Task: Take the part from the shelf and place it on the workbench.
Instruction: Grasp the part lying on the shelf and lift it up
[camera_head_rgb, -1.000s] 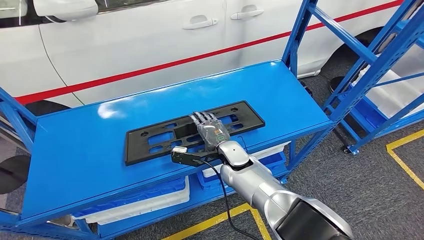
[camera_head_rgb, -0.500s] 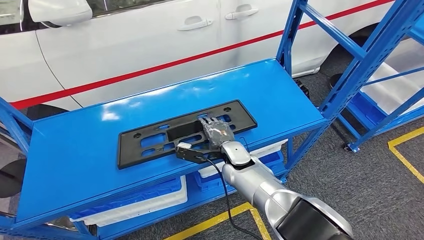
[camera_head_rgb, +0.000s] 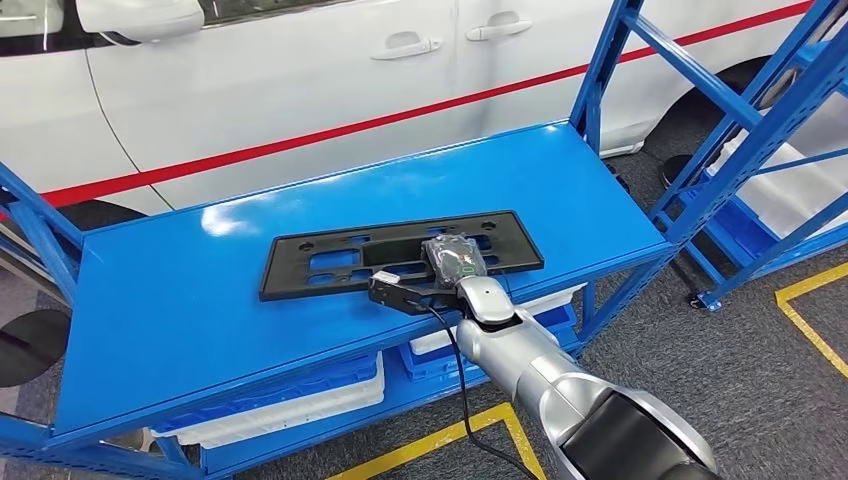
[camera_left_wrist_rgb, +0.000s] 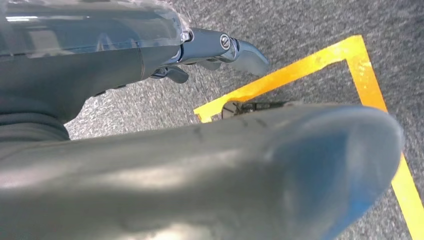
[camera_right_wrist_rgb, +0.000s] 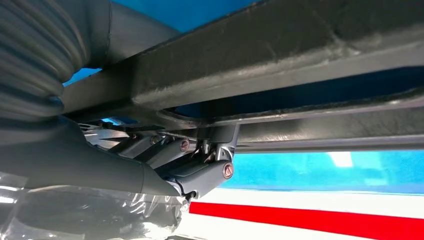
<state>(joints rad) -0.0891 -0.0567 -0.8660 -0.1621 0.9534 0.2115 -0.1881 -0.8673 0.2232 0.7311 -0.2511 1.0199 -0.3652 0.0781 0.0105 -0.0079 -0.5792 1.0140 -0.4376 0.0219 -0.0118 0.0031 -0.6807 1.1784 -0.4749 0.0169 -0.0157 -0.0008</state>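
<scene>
Head view is showing us, starting at the left, the blue shelf (camera_head_rgb: 180, 300), whose flat top board is running across the picture. Behind it a white car (camera_head_rgb: 300, 90) with a red stripe is standing. On the top board the black part (camera_head_rgb: 330, 262), a long flat frame with several openings, is lying near the front edge, a little to the right of the middle. Our right hand (camera_head_rgb: 455, 258) is lying on the right portion of this part, with the fingers bent down into one of its openings. Right wrist view is confirming this: the dark fingers (camera_right_wrist_rgb: 200, 170) are hooking around a black bar of the part (camera_right_wrist_rgb: 280, 55), so we are saying that this hand is grasping the part. The part's front edge is tilted up off the shelf board. A small black camera unit with a cable (camera_head_rgb: 455, 390) is sitting at the wrist, and the silver arm is coming in from below. Under the top board, white and blue bins (camera_head_rgb: 300, 400) are sitting on a lower level. Further to the right, another blue rack (camera_head_rgb: 740, 120) is standing on the grey floor (camera_head_rgb: 700, 340), where yellow lines (camera_head_rgb: 810, 310) are marked.

Left wrist view is showing our left hand (camera_left_wrist_rgb: 220, 47) hanging above the grey floor and a yellow line (camera_left_wrist_rgb: 300, 70); its fingers are apart and holding nothing.
</scene>
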